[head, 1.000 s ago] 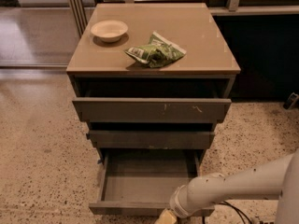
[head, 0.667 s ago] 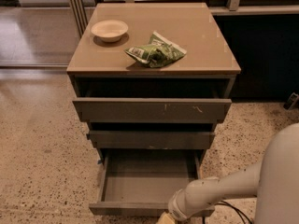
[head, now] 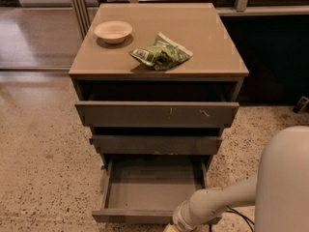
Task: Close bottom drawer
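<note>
The bottom drawer is the lowest of three grey-brown drawers and stands pulled far out, its shallow box interior bare. Its flat front runs along the frame's lower edge. My gripper is at the very bottom edge of the camera view, just in front of the right half of that drawer front, mostly cut off by the frame. My white arm reaches to it from the lower right.
The top drawer with pale scratch marks and the middle drawer stand slightly open. On the cabinet top lie a white bowl and a green snack bag. Speckled floor surrounds the cabinet; a dark wall is at right.
My white arm has swung further into view at the lower right. The wrist has sunk slightly toward the bottom edge. The bottom drawer has not moved.
</note>
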You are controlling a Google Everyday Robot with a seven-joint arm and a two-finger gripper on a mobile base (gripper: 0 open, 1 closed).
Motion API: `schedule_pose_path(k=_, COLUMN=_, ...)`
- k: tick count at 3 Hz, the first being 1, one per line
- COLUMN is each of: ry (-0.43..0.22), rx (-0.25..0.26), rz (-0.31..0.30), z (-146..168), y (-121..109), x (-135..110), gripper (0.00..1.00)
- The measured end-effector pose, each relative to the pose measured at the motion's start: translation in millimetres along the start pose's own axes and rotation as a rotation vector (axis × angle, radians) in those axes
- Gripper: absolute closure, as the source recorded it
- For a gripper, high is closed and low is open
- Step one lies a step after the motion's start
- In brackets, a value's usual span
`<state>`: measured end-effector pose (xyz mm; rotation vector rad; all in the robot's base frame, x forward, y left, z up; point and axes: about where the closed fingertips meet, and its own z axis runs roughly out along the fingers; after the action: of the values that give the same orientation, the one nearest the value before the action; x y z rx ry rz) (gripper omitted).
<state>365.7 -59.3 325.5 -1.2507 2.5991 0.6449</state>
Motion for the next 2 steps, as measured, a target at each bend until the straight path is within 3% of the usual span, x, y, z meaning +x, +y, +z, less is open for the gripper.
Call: schedule_pose_path(k=2, ry=0.000, rx=-0.103, rz=0.030, z=54, y=17, x=25, gripper=0.00)
